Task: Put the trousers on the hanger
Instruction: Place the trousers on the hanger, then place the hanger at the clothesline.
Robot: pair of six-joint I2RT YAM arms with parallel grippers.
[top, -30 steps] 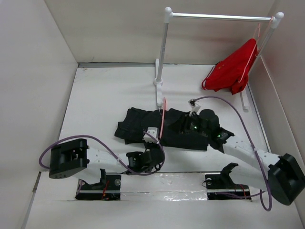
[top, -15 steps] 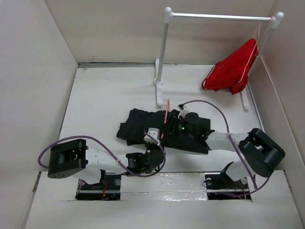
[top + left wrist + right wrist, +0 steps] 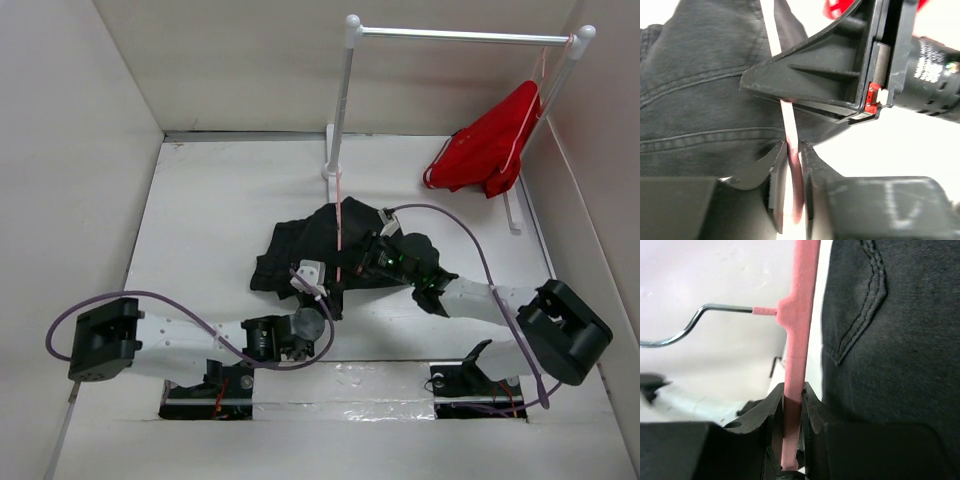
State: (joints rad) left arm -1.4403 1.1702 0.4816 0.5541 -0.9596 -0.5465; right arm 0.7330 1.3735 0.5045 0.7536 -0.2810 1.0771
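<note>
Roughly halfway — left gripper [image 3: 791, 156] and right gripper [image 3: 791, 392] each pinch the hanger [image 3: 799, 330], jaws closed on it; trousers [image 3: 300, 250] already hang over it.

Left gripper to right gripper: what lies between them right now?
The hanger bridges the left gripper and right gripper, both shut on its pink bar, with the trousers behind; the left wrist view shows this.
</note>
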